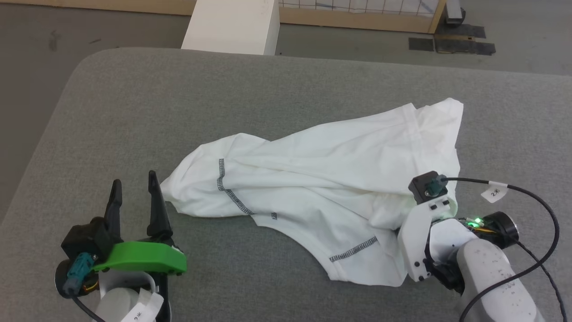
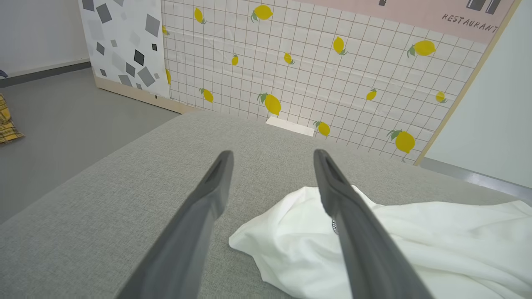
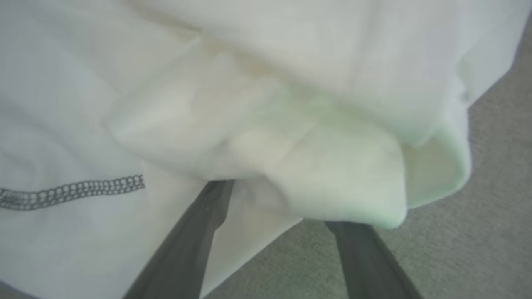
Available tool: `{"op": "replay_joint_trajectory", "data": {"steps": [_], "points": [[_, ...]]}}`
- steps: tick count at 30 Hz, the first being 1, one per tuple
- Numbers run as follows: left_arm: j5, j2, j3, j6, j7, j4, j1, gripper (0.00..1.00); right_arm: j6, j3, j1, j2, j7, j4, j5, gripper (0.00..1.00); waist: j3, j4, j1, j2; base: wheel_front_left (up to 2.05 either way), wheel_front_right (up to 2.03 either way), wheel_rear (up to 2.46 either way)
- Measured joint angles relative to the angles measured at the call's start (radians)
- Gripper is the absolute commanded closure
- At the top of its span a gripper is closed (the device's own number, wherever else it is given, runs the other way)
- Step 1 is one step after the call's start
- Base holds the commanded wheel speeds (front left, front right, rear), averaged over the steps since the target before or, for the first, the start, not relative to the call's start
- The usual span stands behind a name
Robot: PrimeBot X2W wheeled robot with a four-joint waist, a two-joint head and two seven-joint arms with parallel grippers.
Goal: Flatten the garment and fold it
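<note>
The garment [image 1: 321, 179] lies crumpled on the grey padded table [image 1: 134, 112], a white shirt with dark zigzag stitching, stretching from centre left to upper right. My left gripper [image 1: 134, 177] stands open at the lower left, just left of the shirt's near end, holding nothing. In the left wrist view its right finger [image 2: 353, 216] overlaps the garment [image 2: 415, 241] edge. My right gripper [image 1: 397, 219] is at the shirt's lower right. Its two fingers [image 3: 199, 232] are spread wide, their tips hidden under a thick fold of the garment [image 3: 266, 104].
A rigid white box [image 1: 232, 22] stands beyond the table's far edge. A lemon-patterned panel [image 2: 311, 62] rises behind the table. The right wrist's black cable [image 1: 536, 201] loops over the table at the right. Bare grey surface spreads left of and behind the shirt.
</note>
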Motion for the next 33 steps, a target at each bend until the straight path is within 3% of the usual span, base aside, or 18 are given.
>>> {"op": "replay_joint_trajectory", "data": {"steps": [1, 7, 16, 22, 23, 24, 28, 33], "points": [[0.0, -0.004, 0.002, -0.005, 0.0, 0.007, -0.002, 0.0, 0.0, 0.006, -0.006, -0.008, 0.01, 0.002, 0.012, 1.0, 0.004, 0.005, 0.0, 0.0, 0.0, 0.0, 0.0], [0.023, -0.029, 0.015, -0.037, 0.0, 0.036, -0.015, 0.0, 0.001, -0.039, -0.019, -0.065, 0.035, -0.022, 0.109, 1.0, 0.013, 0.023, 0.0, 0.0, 0.0, 0.0, 0.0], [0.044, -0.055, -0.007, -0.09, 0.0, 0.086, -0.086, 0.0, 0.001, -0.118, -0.19, -0.3, 0.11, -0.018, 0.119, 1.0, 0.055, 0.045, 0.0, 0.0, 0.0, 0.0, 0.0], [0.053, -0.071, -0.034, -0.116, 0.0, 0.121, -0.137, 0.0, 0.001, -0.169, -0.298, -0.315, 0.036, 0.057, 0.078, 1.0, 0.112, 0.072, 0.0001, 0.0, 0.0, 0.0, 0.0], [0.053, -0.074, -0.035, -0.118, 0.0, 0.126, -0.141, 0.0, 0.001, -0.172, -0.301, -0.312, 0.034, 0.078, 0.072, 0.6, 0.119, 0.076, 0.0001, 0.0, 0.0, 0.0, 0.0], [0.053, -0.078, -0.037, -0.121, 0.0, 0.131, -0.144, 0.0, 0.001, -0.183, -0.3, -0.306, 0.028, 0.098, 0.071, 0.0, 0.125, 0.081, 0.0001, 0.0, 0.0, 0.0, 0.0], [0.057, -0.081, -0.04, -0.134, 0.0, 0.163, -0.149, 0.0, 0.0, -0.225, -0.296, -0.281, -0.037, 0.132, 0.082, 0.0, 0.122, 0.089, 0.0002, 0.0, 0.0, 0.0, 0.0], [0.061, -0.083, -0.035, -0.143, -0.001, 0.194, -0.146, 0.0, 0.0, -0.315, -0.228, -0.245, -0.163, 0.075, 0.145, 0.0, 0.086, 0.085, 0.0001, 0.0, 0.0, 0.0, 0.0]]}}
